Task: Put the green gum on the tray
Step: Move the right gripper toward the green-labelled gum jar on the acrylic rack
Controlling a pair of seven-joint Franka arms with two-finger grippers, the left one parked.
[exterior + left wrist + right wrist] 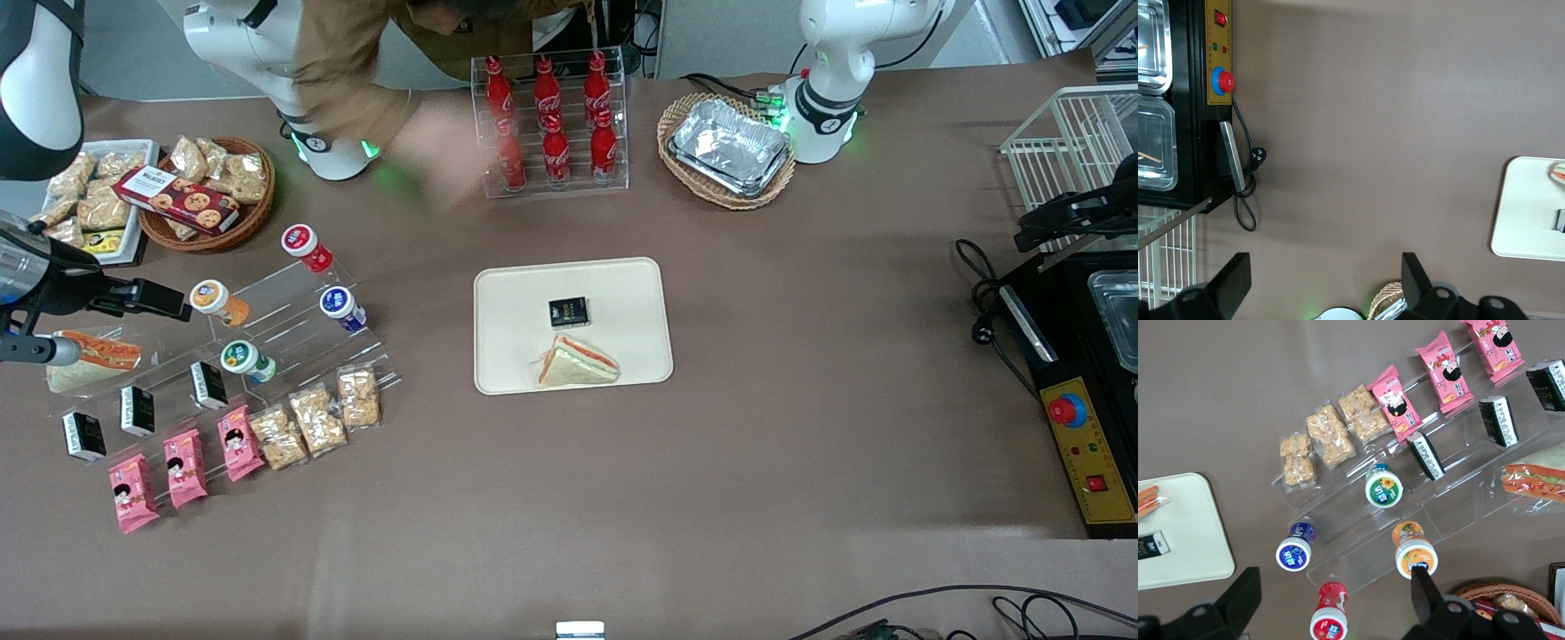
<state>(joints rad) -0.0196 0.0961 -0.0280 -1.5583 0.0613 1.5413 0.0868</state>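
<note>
The green gum (240, 357) stands on a middle step of a clear acrylic stand, nearer the front camera than the orange-lidded bottle (213, 300). In the right wrist view the green gum (1383, 487) shows its white lid ringed in green. The cream tray (507, 293) lies at the table's middle and holds a sandwich (578, 363) and a small black packet (568, 311); it also shows in the right wrist view (1185, 540) and the left wrist view (1528, 207). My right gripper (151, 302) hangs open and empty above the stand, its middle (1333, 590) over the red-lidded bottle (1328, 620).
A blue-lidded bottle (340, 305), black packets and pink and nut snack bags (316, 418) fill the stand. A person's arm (427, 151) reaches over the table beside a cola bottle rack (551, 116). Foil trays (729, 147) sit in a basket. Snack baskets (204, 191) stand at the working arm's end.
</note>
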